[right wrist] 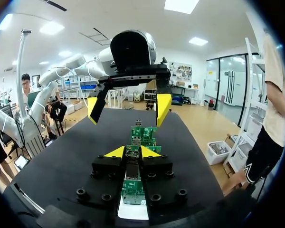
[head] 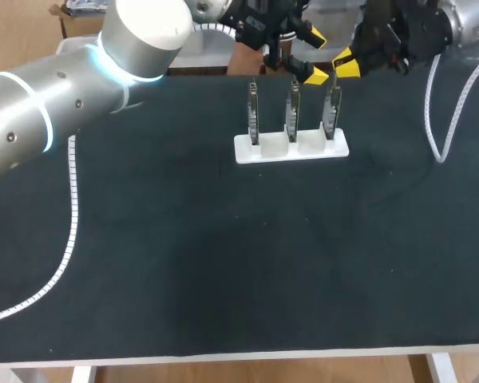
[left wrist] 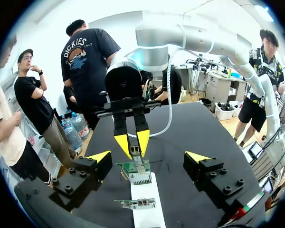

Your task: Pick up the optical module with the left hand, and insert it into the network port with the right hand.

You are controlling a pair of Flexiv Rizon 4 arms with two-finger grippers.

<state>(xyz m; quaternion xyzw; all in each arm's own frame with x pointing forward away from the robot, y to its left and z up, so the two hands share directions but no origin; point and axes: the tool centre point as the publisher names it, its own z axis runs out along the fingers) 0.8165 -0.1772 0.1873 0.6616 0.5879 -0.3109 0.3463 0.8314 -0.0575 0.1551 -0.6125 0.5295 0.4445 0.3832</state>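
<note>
Nearest you lies the black table (head: 223, 263). Past its middle, a white holder (head: 291, 148) carries three green boards (head: 291, 112) upright in a row. Your right fingers (right wrist: 149, 153) are closed on the optical module (right wrist: 132, 170), at the top of the right-end board. Your left fingers (left wrist: 99, 156) hang spread wide above the row, gripping nothing.
</note>
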